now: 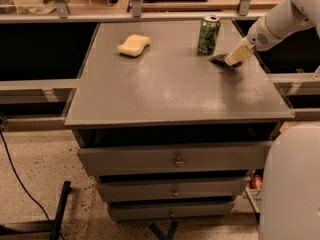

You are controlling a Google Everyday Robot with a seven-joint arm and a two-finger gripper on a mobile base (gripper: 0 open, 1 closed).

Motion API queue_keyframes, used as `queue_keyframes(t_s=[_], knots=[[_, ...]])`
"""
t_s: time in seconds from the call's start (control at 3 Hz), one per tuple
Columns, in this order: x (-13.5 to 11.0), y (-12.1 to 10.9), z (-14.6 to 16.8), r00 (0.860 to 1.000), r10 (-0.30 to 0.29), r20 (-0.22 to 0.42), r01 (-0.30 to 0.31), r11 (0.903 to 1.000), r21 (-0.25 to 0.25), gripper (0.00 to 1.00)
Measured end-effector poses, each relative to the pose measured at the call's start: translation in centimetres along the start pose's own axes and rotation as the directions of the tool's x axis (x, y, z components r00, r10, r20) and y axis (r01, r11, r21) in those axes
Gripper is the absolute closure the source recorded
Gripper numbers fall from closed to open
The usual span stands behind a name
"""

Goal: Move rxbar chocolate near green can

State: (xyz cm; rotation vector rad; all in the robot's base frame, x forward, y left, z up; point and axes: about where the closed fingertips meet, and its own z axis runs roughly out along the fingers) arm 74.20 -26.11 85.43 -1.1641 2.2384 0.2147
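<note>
A small upright green drink can with pale mottled markings and a silver top (208, 35) stands toward the far right part of a flat grey tabletop (170, 91). The flat, dark brown-black rectangular rxbar chocolate wrapper (219, 60) lies just right of the green can and slightly nearer the camera. It is close to the can but apart from it, low against the tabletop.

The robot's cream-coloured gripper (237, 55) sits at the bar's far end from the can, angled down and back toward the can. It overlaps that end of the bar, and I cannot tell whether it is clamped on the bar or only resting over it. The white, rounded robot arm (280, 20) rises from the gripper up and away from the can, past the tabletop's right edge.

Well to the left of the can, at about the same depth, lies a pale yellow, kidney-shaped sponge (133, 45), alone. Below the can, under the tabletop's front edge, are three stacked grey metal drawers (175, 160) with small handles. Far below and right of the can, a large white rounded body panel (292, 184) fills the corner
</note>
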Motion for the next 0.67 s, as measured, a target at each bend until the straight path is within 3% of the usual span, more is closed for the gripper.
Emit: queue_keyframes(t_s=[0.33,0.67], knots=[[0.01,0.08,0.39,1.000,0.000,-0.001,0.000,1.0000,-0.005,0.00],[0.01,0.08,0.41,1.000,0.000,-0.001,0.000,1.0000,-0.005,0.00]])
